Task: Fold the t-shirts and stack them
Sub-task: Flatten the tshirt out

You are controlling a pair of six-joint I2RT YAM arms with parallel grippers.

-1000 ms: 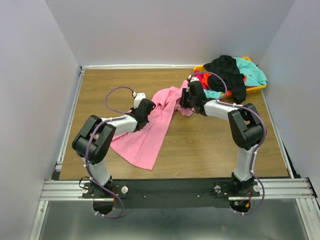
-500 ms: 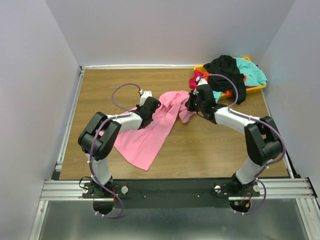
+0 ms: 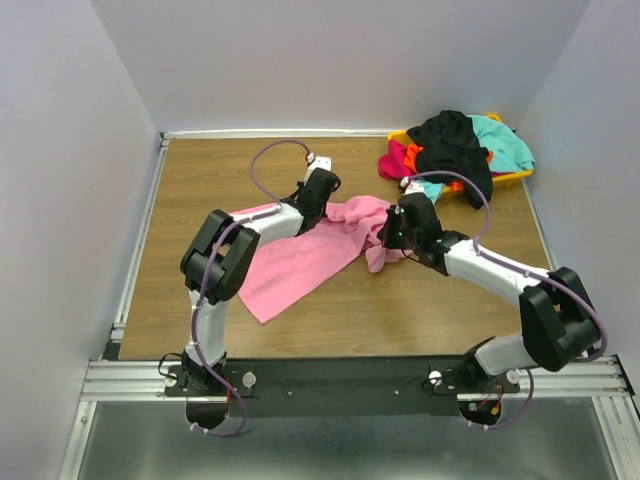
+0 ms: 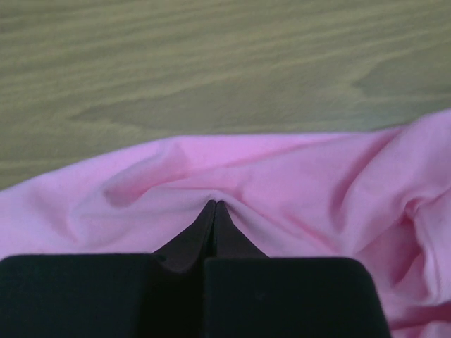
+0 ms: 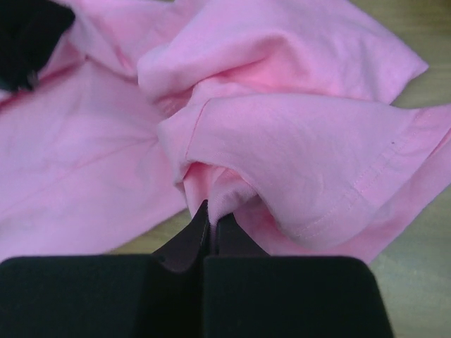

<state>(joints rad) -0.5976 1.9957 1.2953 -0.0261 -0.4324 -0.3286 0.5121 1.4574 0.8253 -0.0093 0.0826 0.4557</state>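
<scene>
A large pink t-shirt point(image 3: 300, 262) lies crumpled across the middle of the wooden table. My left gripper point(image 3: 322, 196) is shut on the shirt's far edge; in the left wrist view the closed gripper point(image 4: 213, 205) pinches a fold of the pink cloth point(image 4: 282, 183). My right gripper point(image 3: 392, 232) is shut on the shirt's bunched right end; its wrist view shows the gripper point(image 5: 210, 211) clamping a fold under a hemmed flap of the shirt point(image 5: 303, 141). More t-shirts, black point(image 3: 455, 140), teal point(image 3: 505, 142), orange-red point(image 3: 413, 157) and magenta point(image 3: 393, 160), are heaped at the back right.
A yellow bin point(image 3: 510, 179) holds the heap of shirts in the back right corner. Grey walls close in the table on three sides. A metal rail point(image 3: 340, 375) runs along the near edge by the arm bases.
Both grippers have closed on the pink shirt. The left one has carried its edge away and to the right; the right one has pulled back toward me, bunching the cloth.
</scene>
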